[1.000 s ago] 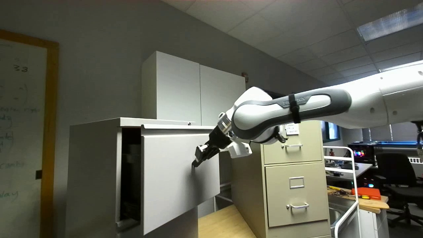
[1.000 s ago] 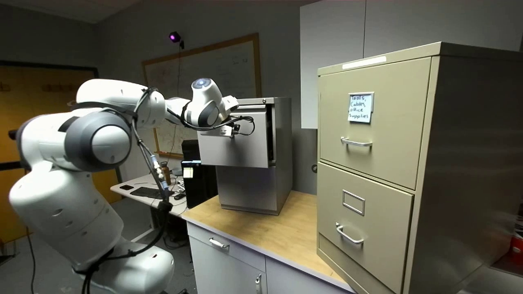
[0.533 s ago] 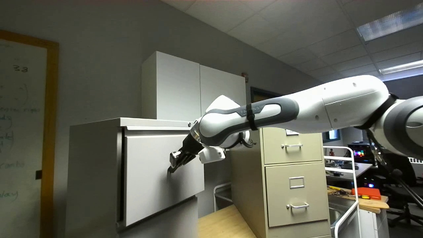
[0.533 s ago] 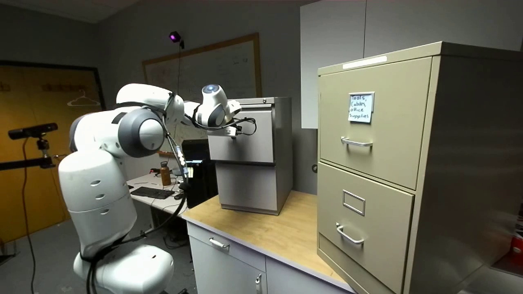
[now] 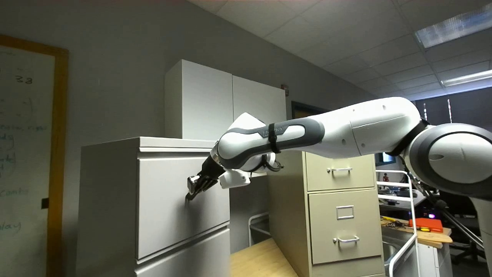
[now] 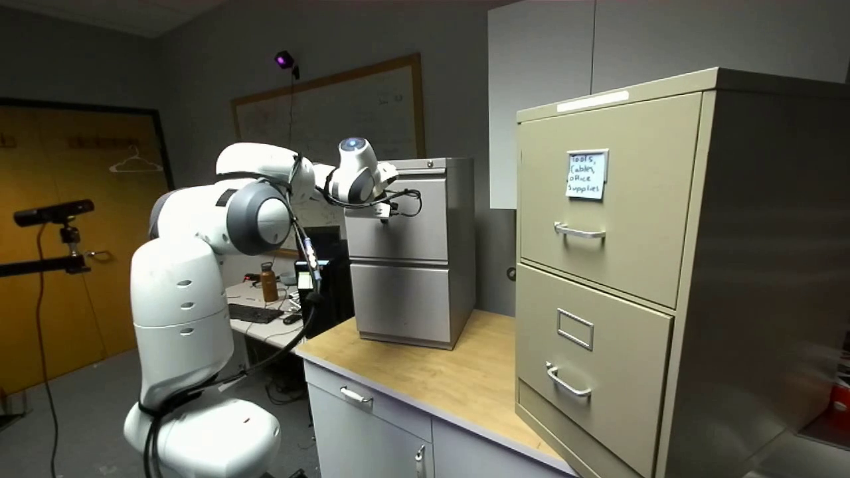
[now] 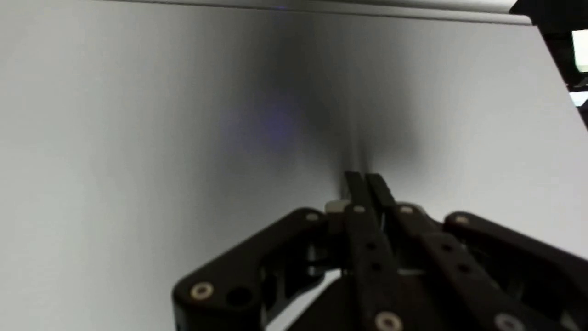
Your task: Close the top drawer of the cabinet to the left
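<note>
Because its front sits flush in both exterior views, with no dark gap showing at the side, the top drawer [image 5: 167,209] looks closed, or so nearly closed that I cannot tell the difference. It is the upper one in the cabinet [image 5: 107,204], which stands at the far left of the worktop [image 6: 458,378], left of the filing cabinet [image 6: 637,265], and its face lines up with the lower drawer [image 6: 402,305]. The fingers [image 7: 357,189] are clenched together, nothing held between them, and their tips seem to touch the drawer's face; how hard they push, if at all, does not show. By my judgement the closing itself is done. What is left is small: perhaps one last press, since no view can prove that the drawer is fully seated, and then backing the arm [image 5: 373,125] straight off the face.
</note>
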Available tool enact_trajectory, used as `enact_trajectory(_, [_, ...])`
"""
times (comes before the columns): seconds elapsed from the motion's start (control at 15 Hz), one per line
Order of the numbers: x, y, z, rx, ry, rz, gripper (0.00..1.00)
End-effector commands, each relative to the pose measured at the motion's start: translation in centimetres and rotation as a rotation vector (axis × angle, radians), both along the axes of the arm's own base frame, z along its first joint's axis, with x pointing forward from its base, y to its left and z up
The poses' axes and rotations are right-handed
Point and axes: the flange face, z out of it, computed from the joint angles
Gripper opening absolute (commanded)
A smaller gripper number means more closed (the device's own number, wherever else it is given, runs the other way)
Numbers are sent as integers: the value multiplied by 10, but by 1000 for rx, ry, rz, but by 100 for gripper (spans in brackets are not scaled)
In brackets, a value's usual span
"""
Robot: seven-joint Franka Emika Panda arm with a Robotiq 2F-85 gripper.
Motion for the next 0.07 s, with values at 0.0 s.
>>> enact_trajectory(0.0, [16,7,8,9,-3,6,6])
